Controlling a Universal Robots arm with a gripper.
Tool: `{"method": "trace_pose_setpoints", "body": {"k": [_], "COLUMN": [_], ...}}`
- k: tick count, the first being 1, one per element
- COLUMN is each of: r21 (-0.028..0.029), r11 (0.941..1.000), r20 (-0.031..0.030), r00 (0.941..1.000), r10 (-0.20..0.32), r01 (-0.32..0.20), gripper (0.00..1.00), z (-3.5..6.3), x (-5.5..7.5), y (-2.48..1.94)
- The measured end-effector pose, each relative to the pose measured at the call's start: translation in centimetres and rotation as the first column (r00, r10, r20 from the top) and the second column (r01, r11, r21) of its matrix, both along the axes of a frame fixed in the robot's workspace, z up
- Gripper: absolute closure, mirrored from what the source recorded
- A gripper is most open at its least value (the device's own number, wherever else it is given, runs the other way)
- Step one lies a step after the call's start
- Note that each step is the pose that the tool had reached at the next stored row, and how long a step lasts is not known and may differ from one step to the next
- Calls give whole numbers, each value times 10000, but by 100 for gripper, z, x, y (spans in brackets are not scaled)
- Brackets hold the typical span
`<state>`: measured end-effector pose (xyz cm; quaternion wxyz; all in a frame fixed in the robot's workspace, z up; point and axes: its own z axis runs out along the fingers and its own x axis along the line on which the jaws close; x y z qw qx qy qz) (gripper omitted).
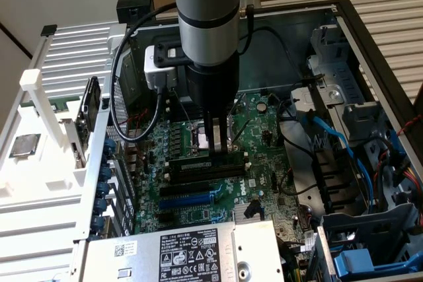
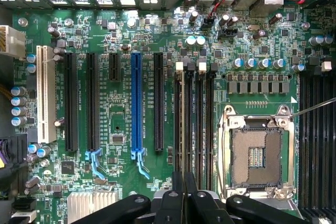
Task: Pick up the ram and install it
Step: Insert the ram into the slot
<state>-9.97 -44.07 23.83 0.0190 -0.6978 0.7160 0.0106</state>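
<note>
Green motherboard (image 2: 118,114) in an open case (image 1: 345,28) lies under me. My fingers (image 2: 177,193) sit nearly together, pinching, as I judge, the ram (image 1: 195,162), which stands edgewise right beneath my tips along a black slot (image 2: 188,124). Best kept square to that slot, latches (image 2: 179,66) back, and pressed straight down, evenly at both ends, staying clear of the bare socket (image 2: 256,156) just beside my tips.

one blue slot (image 2: 136,100), one white slot (image 2: 46,93), one processor socket (image 2: 257,153), one robot arm (image 1: 206,24).
</note>
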Motion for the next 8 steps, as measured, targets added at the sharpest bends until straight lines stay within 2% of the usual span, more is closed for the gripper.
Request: {"method": "trace_pose_setpoints", "body": {"k": [8], "r21": [0], "r11": [10000], "r20": [0], "r00": [10000], "r10": [7], "r01": [-7], "gripper": [88], "z": [0], "x": [0], "y": [-8]}}
